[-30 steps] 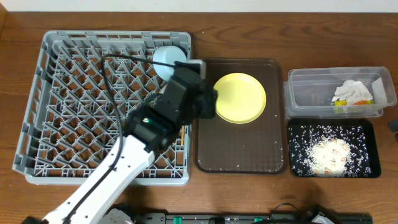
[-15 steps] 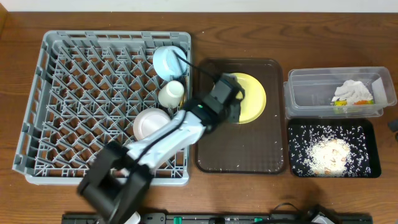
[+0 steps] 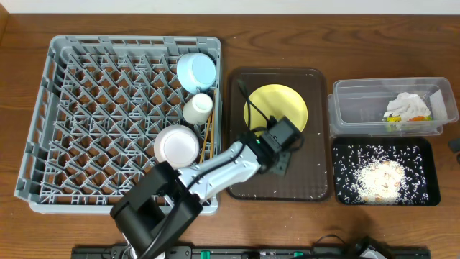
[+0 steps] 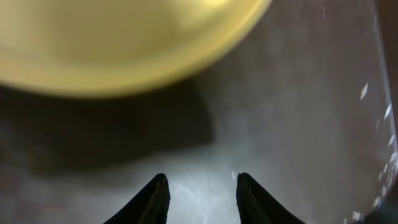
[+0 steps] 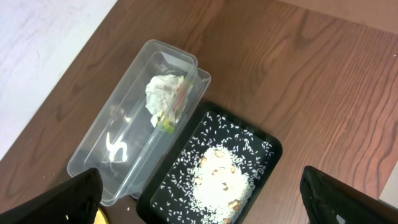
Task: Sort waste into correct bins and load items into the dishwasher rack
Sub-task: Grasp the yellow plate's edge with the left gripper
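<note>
Two black fingers [image 4: 154,199] of the left gripper [image 4: 200,198] stand a modest gap apart with nothing between them, low over the dark-brown serving tray [image 3: 280,183]. Just ahead of them, untouched, lies the round yellow plate [image 3: 277,108], plain, glossy and shallow-rimmed, on the far half of that tray. A few pale specks dot the tray's floor near its right edge.

To the left sits the large square grey plastic dishwasher rack [image 3: 93,122]. Along its right side it holds a small light-blue dish [image 3: 196,72], a small white cup [image 3: 198,108], a white bowl [image 3: 176,145] and a pair of wooden chopsticks [image 3: 209,140].

To the right, the clear plastic tub [image 3: 359,108] contains a crumpled white tissue [image 3: 406,106] and a green-and-orange wrapper [image 3: 395,122]. Touching its near side, the shallow black tray [image 3: 424,147] carries a heap of whitish rice-like scraps [image 3: 379,180] with loose grains around it. The right gripper [image 5: 205,196] hangs high beside these two bins, jaws spread wide and empty.

Everything rests on a brown wooden table [image 3: 287,43], with a pale strip beyond its far edge.

Count: one plate, one dish, one cup, one bowl, two chopsticks, two bins, one rack, one serving tray.
</note>
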`<state>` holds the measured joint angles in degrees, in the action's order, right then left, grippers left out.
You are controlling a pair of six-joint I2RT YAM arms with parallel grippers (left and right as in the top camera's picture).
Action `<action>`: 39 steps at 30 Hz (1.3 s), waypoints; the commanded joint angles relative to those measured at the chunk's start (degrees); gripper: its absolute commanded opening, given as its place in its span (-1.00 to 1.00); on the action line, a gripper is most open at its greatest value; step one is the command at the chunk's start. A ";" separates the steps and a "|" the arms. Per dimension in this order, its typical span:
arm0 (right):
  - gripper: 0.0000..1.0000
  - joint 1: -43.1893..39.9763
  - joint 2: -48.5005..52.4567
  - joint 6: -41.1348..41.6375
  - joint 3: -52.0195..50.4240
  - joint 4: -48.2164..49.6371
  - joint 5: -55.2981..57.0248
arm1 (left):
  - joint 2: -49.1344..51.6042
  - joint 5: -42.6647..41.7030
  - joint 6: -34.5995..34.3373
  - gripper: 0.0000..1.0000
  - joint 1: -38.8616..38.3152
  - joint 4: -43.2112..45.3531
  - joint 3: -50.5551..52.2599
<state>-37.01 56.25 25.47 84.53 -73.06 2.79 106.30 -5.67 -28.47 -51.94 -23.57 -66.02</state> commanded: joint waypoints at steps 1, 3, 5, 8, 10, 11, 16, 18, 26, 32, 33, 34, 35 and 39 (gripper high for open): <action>0.98 -0.74 -0.09 0.63 0.00 -0.09 0.00 | 0.20 0.09 0.20 -0.38 -1.97 -0.83 0.15; 0.98 -0.74 -0.09 0.63 0.00 -0.09 0.00 | -0.04 0.37 0.37 -0.71 -2.40 0.33 0.13; 0.98 -0.74 -0.09 0.63 0.00 -0.09 0.00 | -0.28 1.36 0.37 -0.88 -2.21 2.91 0.09; 0.99 -0.74 -0.09 0.63 0.00 -0.09 0.00 | -0.31 6.47 0.37 -0.88 -1.33 7.13 0.11; 0.99 -0.74 -0.09 0.63 0.00 -0.09 0.00 | 0.17 12.24 0.35 -0.88 -1.07 9.42 0.15; 0.98 -0.74 -0.09 0.63 0.00 -0.09 0.00 | 0.52 14.80 0.35 -0.88 -1.05 10.69 0.15; 0.99 -0.74 -0.09 0.63 0.00 -0.09 0.00 | 2.75 17.31 0.35 -0.88 -1.05 16.37 0.15; 0.98 -0.74 -0.09 0.63 0.00 -0.09 0.00 | 4.26 17.31 0.35 -0.87 -1.05 17.16 0.15; 0.99 -0.74 -0.09 0.63 0.00 -0.09 0.00 | 12.13 15.34 0.35 -0.89 -1.07 15.89 0.15; 0.99 -0.74 -0.09 0.63 0.00 -0.09 0.00 | 9.44 -2.91 0.33 -0.88 -1.18 11.04 0.13; 0.98 -0.74 -0.09 0.63 0.00 -0.09 0.00 | 8.68 -7.80 0.33 -0.88 -1.18 10.12 0.15; 0.98 -0.74 -0.09 0.63 0.00 -0.09 0.00 | 8.13 -12.07 0.31 -0.88 -1.25 9.29 0.13; 0.98 -0.74 -0.09 0.63 0.00 -0.09 0.00 | 7.72 -16.13 0.31 -0.88 -1.29 8.48 0.15; 0.98 -0.74 -0.09 0.66 0.00 -0.09 0.00 | 6.97 -26.93 0.33 -0.77 -1.88 5.35 0.15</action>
<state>-37.01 56.25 25.47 84.53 -73.08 2.76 112.62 -18.24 -28.34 -53.08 -16.12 -67.53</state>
